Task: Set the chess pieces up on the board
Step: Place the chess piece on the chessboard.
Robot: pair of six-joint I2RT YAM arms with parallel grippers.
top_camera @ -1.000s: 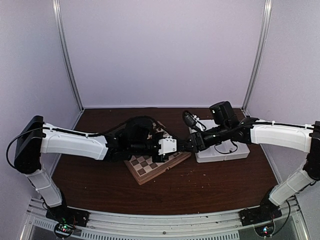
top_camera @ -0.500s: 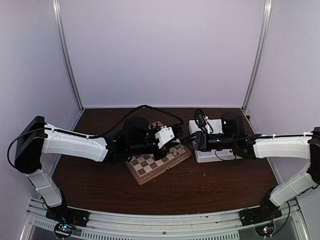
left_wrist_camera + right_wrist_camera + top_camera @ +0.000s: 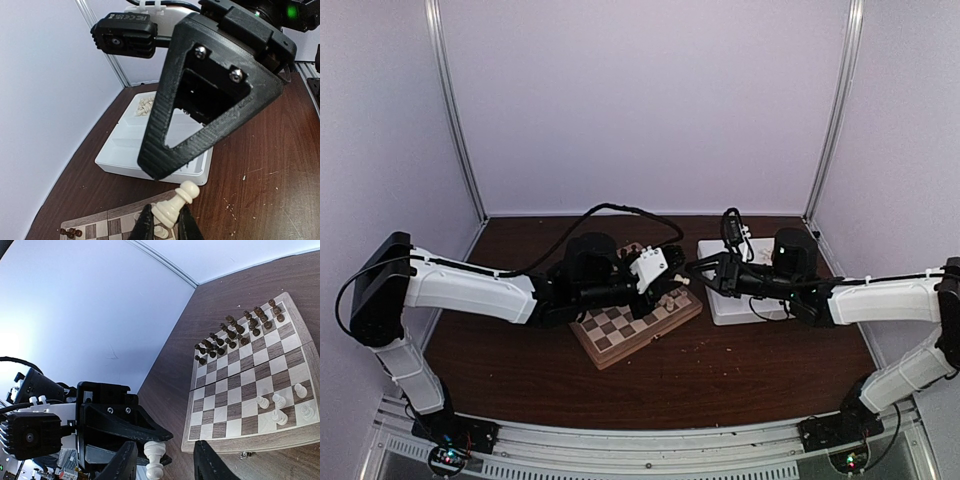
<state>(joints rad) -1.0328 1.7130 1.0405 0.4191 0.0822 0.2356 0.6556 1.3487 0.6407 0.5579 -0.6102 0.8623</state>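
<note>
**Left gripper** (image 3: 166,227): the jaws are clamped on the lower body of a cream pawn (image 3: 175,205). Its head stands clear above the fingertips. Judged purpose: the exposed upper part gives a second gripper something to take.

**Right gripper** (image 3: 166,460): it faces the left one at close range with its jaws apart. In its own wrist view the pawn sits between the two fingers, nearer one of them, and no contact is visible. This reads as a hand-over in mid-air, but which way it is going cannot be told.

**Position:** the pawn is off the table (image 3: 270,150), just off the board (image 3: 250,444) on the side toward the white tray (image 3: 150,160).

**Board:** the dark pieces (image 3: 235,332) are ranked along the far side. A few cream pieces (image 3: 280,407) stand on the near squares and most of those squares are vacant, so the setup is judged to be at an early stage.

**Tray:** more cream pieces (image 3: 145,106) lie heaped in a far compartment.
</note>
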